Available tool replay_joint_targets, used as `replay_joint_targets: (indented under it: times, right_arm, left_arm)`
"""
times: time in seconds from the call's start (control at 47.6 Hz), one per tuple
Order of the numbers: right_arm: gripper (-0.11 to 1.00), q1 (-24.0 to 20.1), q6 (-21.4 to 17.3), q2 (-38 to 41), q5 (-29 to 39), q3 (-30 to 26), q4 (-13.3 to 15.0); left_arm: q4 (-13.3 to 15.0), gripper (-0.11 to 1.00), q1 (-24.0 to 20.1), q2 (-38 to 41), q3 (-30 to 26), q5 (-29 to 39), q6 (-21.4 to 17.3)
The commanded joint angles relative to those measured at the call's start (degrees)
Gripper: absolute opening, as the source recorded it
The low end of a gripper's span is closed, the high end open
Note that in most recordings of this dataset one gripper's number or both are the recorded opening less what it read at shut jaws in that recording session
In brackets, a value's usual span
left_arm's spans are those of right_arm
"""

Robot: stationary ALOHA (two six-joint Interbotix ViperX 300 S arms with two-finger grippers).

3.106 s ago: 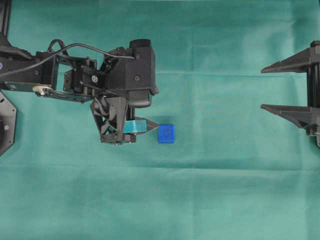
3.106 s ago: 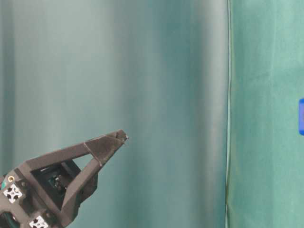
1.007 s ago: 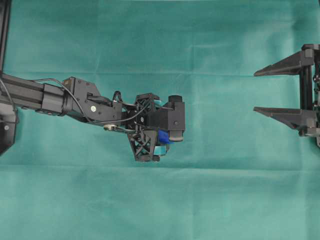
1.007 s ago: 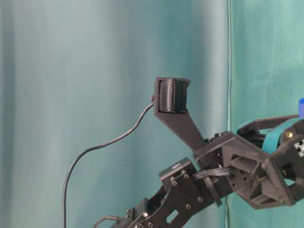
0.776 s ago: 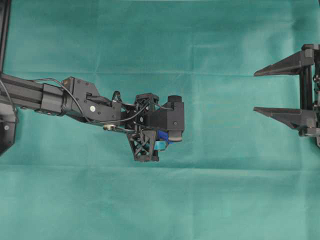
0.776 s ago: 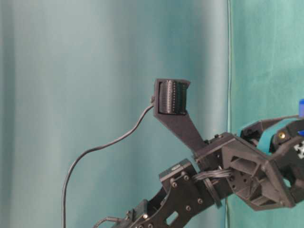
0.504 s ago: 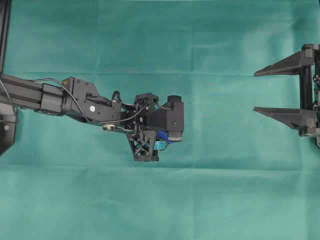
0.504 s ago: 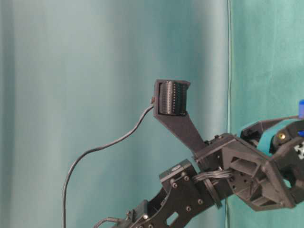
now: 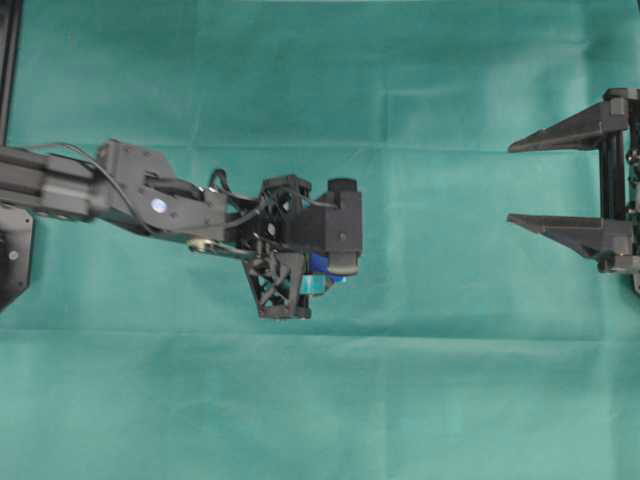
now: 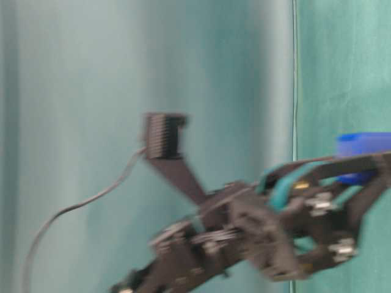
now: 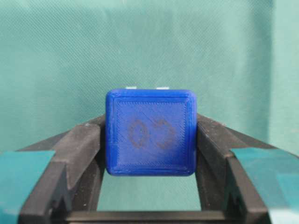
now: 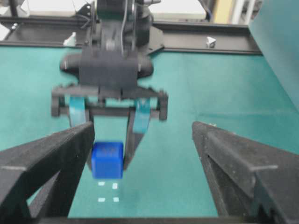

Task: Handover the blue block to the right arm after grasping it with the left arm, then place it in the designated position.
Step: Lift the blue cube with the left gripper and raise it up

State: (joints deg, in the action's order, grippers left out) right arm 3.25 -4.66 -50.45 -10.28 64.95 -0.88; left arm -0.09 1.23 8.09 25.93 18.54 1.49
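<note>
The block (image 11: 150,132) sits clamped between the teal-banded fingers (image 11: 77,154) of the left hand (image 9: 318,272), lifted clear of the green cloth (image 9: 420,380) near the desk's middle. Four white marks (image 12: 107,192) lie just below it. At the right edge, the right hand (image 9: 512,183) waits, spread wide and holding nothing.

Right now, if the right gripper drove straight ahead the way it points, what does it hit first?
Likely the left arm's wrist or camera housing, above the blue block, which faces the open right gripper across bare green cloth. Depth and height are unclear, so it might pass beside it.
</note>
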Motion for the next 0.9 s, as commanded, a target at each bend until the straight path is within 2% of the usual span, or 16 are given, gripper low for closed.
replay_joint_targets:
  times: [0.0, 0.441, 0.881]
  right_arm:
    - [0.94, 0.09, 0.09, 0.26, -0.26, -1.67, 0.09]
    - [0.94, 0.09, 0.09, 0.26, -0.26, -1.85, 0.09]
    - [0.94, 0.09, 0.00, 0.35, -0.18, -1.93, 0.09]
  left_arm:
    - [-0.09, 0.47, 0.26, -4.75, -1.41, 1.41, 0.00]
    - [-0.09, 0.47, 0.44, -15.21, -5.62, 7.38, 0.00]
    - [-0.44, 0.47, 0.53, -20.39, -12.04, 16.17, -0.26]
